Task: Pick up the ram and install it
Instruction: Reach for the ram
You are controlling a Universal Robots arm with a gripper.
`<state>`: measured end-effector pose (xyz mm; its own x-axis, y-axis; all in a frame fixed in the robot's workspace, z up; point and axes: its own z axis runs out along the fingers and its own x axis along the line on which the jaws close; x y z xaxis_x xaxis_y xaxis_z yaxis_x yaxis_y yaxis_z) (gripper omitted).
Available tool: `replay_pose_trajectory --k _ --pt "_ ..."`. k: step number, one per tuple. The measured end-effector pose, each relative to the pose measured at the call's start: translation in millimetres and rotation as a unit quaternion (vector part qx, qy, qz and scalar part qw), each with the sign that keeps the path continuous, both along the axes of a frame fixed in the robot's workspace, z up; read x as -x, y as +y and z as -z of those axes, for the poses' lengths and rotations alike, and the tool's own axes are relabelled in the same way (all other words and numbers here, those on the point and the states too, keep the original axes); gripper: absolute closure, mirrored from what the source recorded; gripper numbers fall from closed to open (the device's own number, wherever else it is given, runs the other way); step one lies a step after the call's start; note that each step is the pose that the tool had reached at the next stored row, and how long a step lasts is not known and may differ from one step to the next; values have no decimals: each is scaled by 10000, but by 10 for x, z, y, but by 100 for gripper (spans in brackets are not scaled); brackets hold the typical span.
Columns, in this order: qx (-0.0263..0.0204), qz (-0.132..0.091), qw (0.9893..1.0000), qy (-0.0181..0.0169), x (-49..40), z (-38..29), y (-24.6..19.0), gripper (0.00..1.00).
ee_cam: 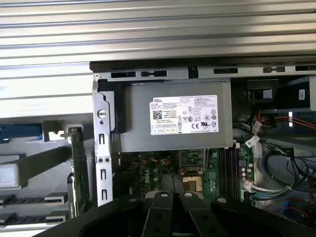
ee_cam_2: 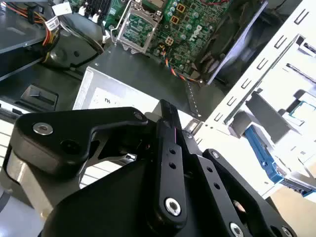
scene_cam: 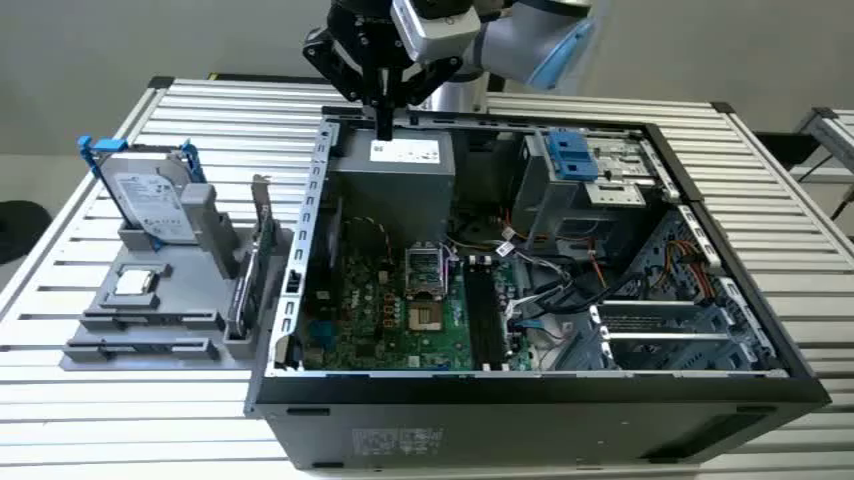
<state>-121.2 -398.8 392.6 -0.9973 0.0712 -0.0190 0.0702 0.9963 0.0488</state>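
My black gripper (scene_cam: 384, 128) hangs with its fingers pointing down over the back edge of the open computer case (scene_cam: 534, 385), just above the grey power supply (scene_cam: 394, 180). In the second wrist view the gripper (ee_cam_2: 166, 108) is shut, with nothing between its fingers. Below it lie the green motherboard (scene_cam: 400, 315) and its long dark memory slots (scene_cam: 487, 315). I cannot pick out the ram among the parts on the grey holder (scene_cam: 147, 335), which is at the exterior view's left.
The holder carries a silver hard drive with blue rails (scene_cam: 144, 200) and an upright green card with a metal bracket (scene_cam: 244, 285). Cables (scene_cam: 561, 285) and a drive cage (scene_cam: 587, 180) crowd the case's side at the exterior view's right. Everything stands on a slatted metal table (scene_cam: 120, 420).
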Motion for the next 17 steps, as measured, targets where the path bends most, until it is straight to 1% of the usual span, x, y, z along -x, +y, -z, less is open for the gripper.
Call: replay_pose_trajectory --k 17 --pt "0 0 10000 0 36 0 0 100"
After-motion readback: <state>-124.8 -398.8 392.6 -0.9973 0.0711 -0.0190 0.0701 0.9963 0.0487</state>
